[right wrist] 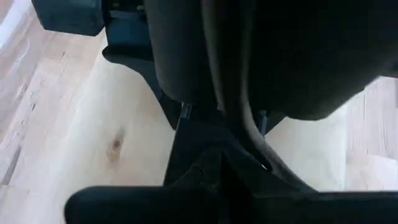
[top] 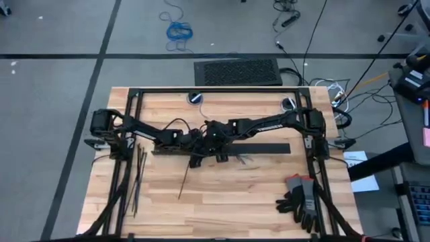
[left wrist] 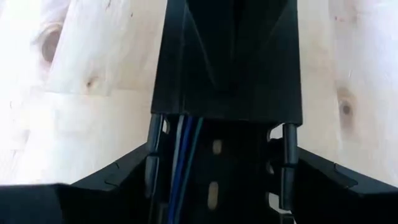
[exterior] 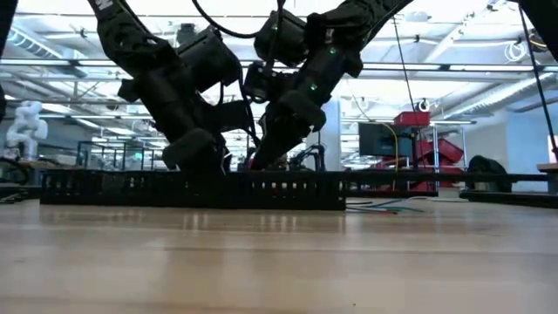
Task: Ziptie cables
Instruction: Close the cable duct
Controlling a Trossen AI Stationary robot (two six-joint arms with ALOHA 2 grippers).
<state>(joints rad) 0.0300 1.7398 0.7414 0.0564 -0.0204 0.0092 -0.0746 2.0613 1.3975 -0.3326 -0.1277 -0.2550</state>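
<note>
A long black slotted bar (top: 269,148) lies across the middle of the table. Thin blue and grey cables (left wrist: 183,155) run along the inside of it, and their splayed ends (exterior: 384,208) lie on the wood past the bar. My left gripper (left wrist: 221,168) is open and low over the bar (left wrist: 236,162), with one finger on either side of it. My right gripper (top: 216,138) comes down on the bar right beside it (exterior: 270,153), and its own view is blocked by dark arm parts. Several zipties (top: 140,171) lie flat at the table's left. One ziptie (top: 185,183) lies near the middle. My left gripper's open fingers (left wrist: 118,177) come down from above and straddle the bar's two side walls (left wrist: 152,149), lying across the bar. I cannot tell whether they touch the walls. The bar rests flat on the table.
A pair of grey and black gloves (top: 300,202) lies at the near right corner. The black frame rails (top: 215,91) run round the table's far edge and both sides. Bare wood lies open between the bar and the near edge.
</note>
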